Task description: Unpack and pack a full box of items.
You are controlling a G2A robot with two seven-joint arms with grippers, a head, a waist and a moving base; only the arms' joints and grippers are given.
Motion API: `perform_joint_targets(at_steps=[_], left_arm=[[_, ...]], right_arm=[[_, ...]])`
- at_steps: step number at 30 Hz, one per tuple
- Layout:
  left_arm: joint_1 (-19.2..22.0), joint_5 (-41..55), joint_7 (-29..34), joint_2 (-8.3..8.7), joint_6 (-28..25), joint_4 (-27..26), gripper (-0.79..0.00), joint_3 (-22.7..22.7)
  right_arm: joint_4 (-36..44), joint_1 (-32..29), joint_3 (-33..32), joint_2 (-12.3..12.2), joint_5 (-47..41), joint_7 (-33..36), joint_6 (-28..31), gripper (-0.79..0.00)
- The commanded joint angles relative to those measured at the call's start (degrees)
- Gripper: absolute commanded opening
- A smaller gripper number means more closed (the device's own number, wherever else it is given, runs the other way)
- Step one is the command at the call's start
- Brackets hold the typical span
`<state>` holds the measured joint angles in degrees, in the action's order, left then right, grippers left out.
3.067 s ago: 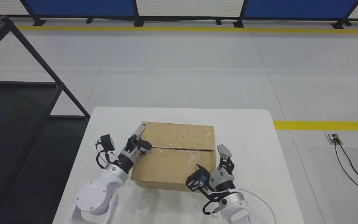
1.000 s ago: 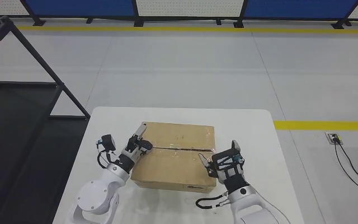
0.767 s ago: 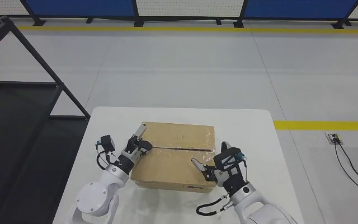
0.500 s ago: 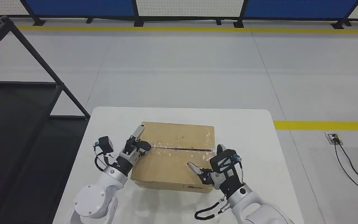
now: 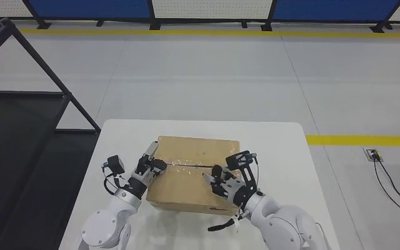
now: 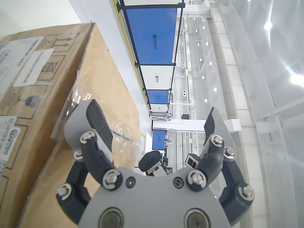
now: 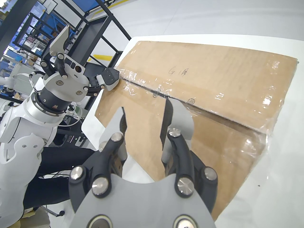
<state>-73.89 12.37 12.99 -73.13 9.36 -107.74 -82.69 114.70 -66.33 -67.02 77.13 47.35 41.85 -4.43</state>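
Observation:
A taped brown cardboard box (image 5: 195, 152) lies on the white table (image 5: 281, 144). A dark gap runs along the seam between its top flaps under clear tape. My left gripper (image 5: 152, 164) is open at the box's left end, one fingertip (image 7: 110, 79) touching the seam's end at the top edge. The left wrist view has that gripper (image 6: 154, 122) beside the labelled side of the box (image 6: 59, 84). Above the near flap, close to the seam, my right gripper (image 7: 144, 119) is open, with nothing held; from above it (image 5: 215, 178) sits over the box's middle.
A black metal frame (image 5: 37, 125) stands off the table's left side. Bare table surface lies to the right of the box and behind it. The table's front edge is close under both arms.
My right gripper has swung from the box's right end to over its near flap by the seam. The left gripper has stayed at the left end, shifting only slightly.

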Motion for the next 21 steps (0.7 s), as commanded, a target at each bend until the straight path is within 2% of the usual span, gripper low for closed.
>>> perform_joint_targets(at_steps=[1, 4, 7, 14, 21], left_arm=[[0.03, -0.01, 0.02, 0.00, 0.01, 0.03, 0.000, 0.00], [0.03, -0.01, 0.02, 0.00, 0.01, 0.03, 0.000, 0.00], [0.03, -0.01, 0.02, 0.00, 0.01, 0.03, 0.000, 0.00], [-0.31, 0.05, -0.56, -0.03, -0.65, 0.20, 0.000, -0.12], [-0.13, 0.52, -0.55, -0.07, -1.02, 0.30, 0.000, -0.01]], right_arm=[[0.00, 0.01, 0.00, 0.00, -0.03, 0.08, -0.02, -0.785], [-0.51, -0.35, 0.59, 0.01, -0.20, -0.34, 0.58, -0.785], [-2.14, 1.81, 2.63, 0.50, -2.13, 0.40, -1.89, -0.785], [-11.65, 14.44, 7.19, 2.90, -12.09, 4.96, -14.79, -0.785], [-19.85, 22.49, 10.19, 4.55, -17.03, 6.63, -20.37, -0.785]])
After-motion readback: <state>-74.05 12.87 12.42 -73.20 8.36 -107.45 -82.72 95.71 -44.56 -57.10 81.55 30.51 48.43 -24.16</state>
